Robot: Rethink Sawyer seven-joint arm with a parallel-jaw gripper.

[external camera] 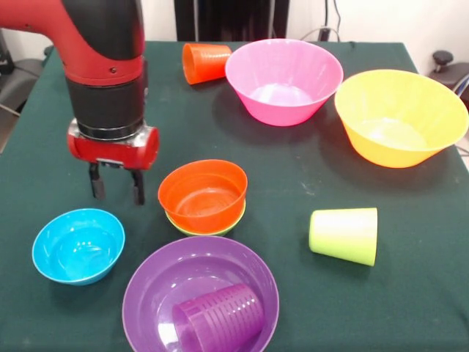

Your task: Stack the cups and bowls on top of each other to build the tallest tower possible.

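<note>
My claw (116,188) hung over the dark green table (308,183), its two dark fingers (137,188) pointing down and spread apart with nothing between them. It hovered just above and behind the small blue bowl (78,245), which sat upright near the table's front left, and just to the left of the orange bowl (203,194). That orange bowl was nested inside a green bowl (207,228), of which only a thin lime rim showed below it; together they made the only stack on the table. In front of them stood the wide purple bowl (200,297), and a ribbed purple cup (218,318) lay on its side inside it, mouth toward the lower left. To the right, well apart from the stack, the lime green cup (344,235) lay tipped over on the cloth with its mouth facing right. Farther back, the large pink bowl (283,80) stood upright, and an orange cup (206,62) lay on its side just beside the pink bowl's left edge; I could not tell whether the two were touching. The large yellow bowl (400,116) stood upright at the right, close to the pink one but seemingly a little apart from it.
</note>
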